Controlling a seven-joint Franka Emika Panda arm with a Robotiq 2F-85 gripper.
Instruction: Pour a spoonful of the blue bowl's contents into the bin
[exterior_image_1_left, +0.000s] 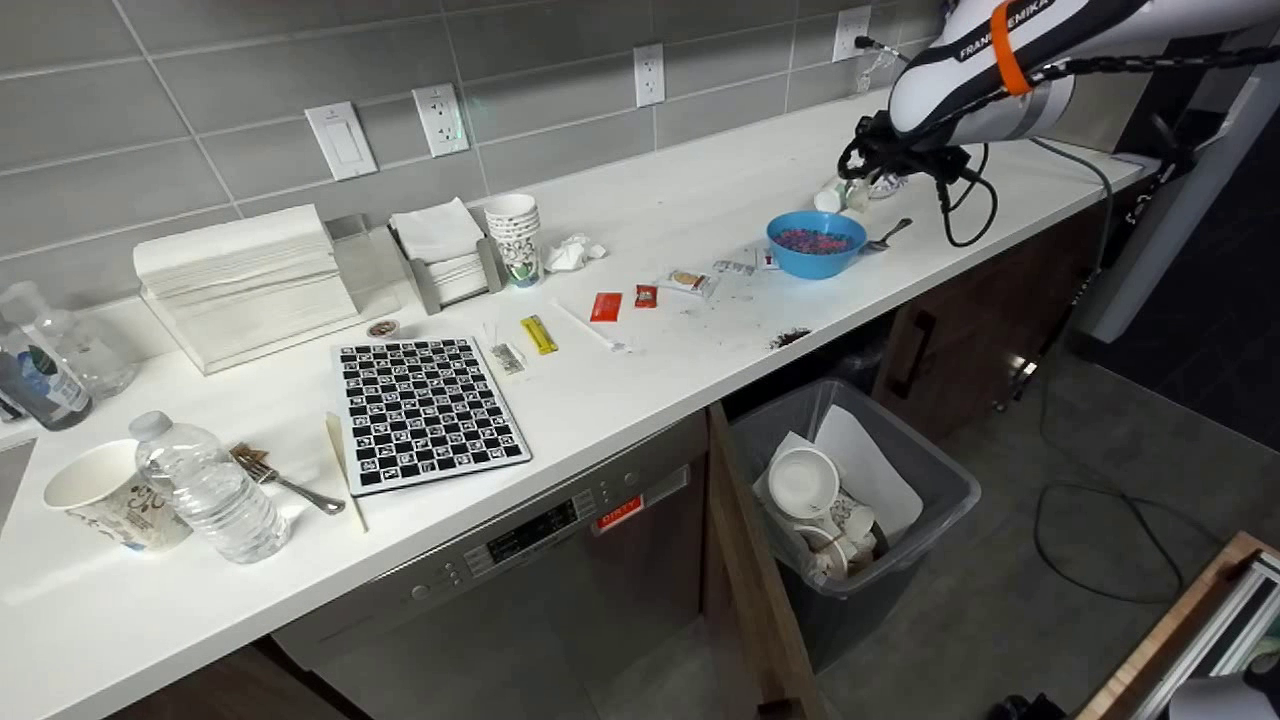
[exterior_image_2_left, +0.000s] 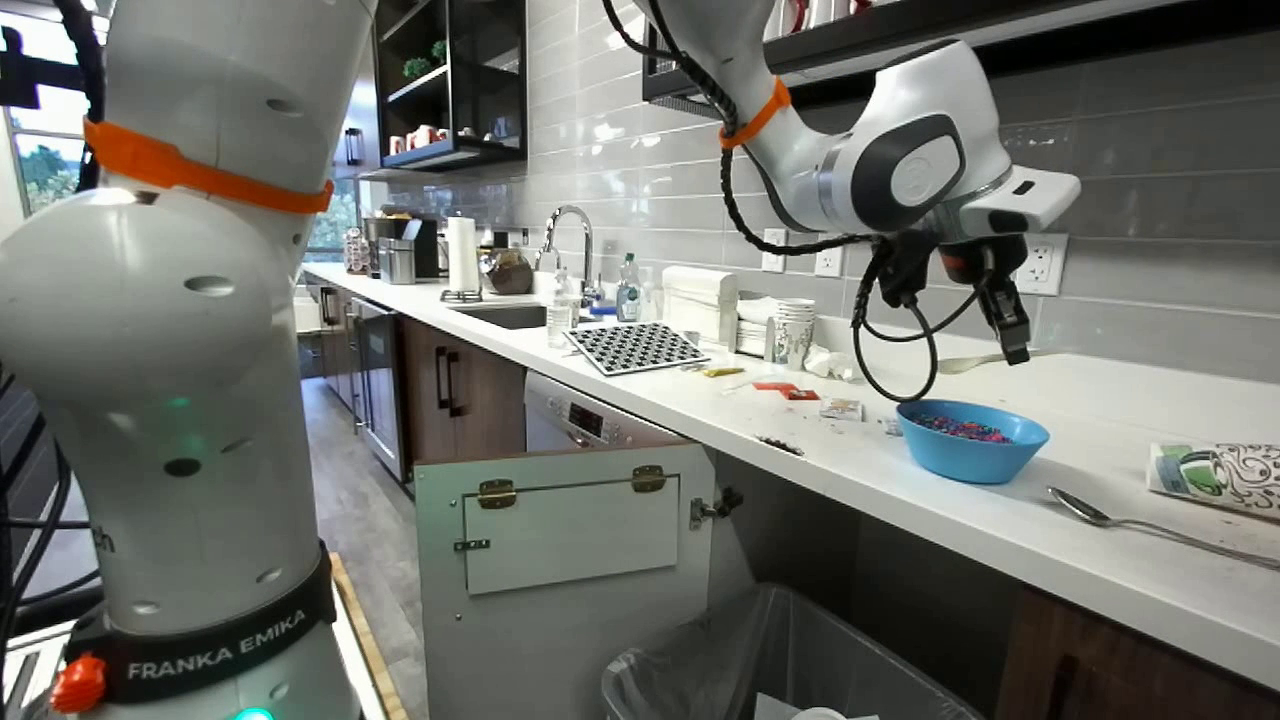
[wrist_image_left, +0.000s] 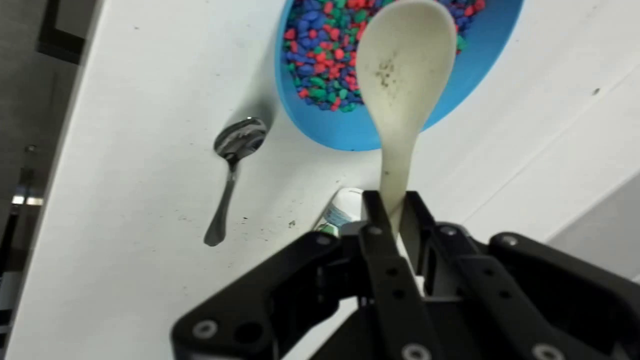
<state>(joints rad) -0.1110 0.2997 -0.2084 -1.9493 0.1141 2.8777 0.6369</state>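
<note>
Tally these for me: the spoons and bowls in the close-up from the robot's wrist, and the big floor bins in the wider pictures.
Spoons: 2 (pale spoon, held in the gripper; metal spoon, lying on the counter)
Bowls: 1 (blue bowl)
Bins: 1 (dark grey bin)
Total: 4

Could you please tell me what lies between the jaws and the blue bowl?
In the wrist view, a pale spoon, gripped by the jaws, reaches over the blue bowl.
</note>
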